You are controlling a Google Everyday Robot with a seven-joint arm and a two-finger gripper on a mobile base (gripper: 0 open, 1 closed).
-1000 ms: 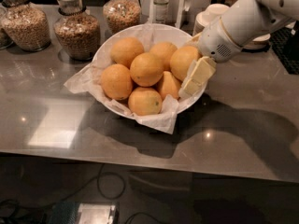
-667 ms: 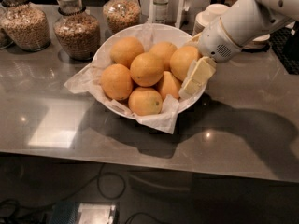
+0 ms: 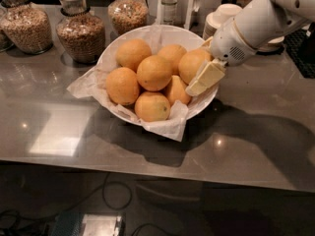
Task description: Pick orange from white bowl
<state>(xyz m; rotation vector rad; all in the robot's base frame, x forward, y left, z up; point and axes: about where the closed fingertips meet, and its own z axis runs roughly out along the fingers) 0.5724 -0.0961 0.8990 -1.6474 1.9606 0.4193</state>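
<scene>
A wide white bowl [image 3: 114, 48] lined with crinkled white paper sits on the grey counter and holds several yellow-orange oranges. My gripper [image 3: 198, 68] reaches in from the right over the bowl's right rim. Its cream fingers [image 3: 206, 76] sit on either side of the rightmost orange [image 3: 192, 64], one along its near lower edge and one behind its far upper edge, touching it. That orange rests in the bowl against its neighbours. The white arm [image 3: 256, 23] hides the rim behind it.
Three glass jars of grain [image 3: 79, 33] stand behind the bowl at the left. A bottle [image 3: 169, 4] and stacked white bowls [image 3: 221, 14] stand at the back right. The counter's front edge [image 3: 147, 168] runs below the bowl. Cables lie on the floor.
</scene>
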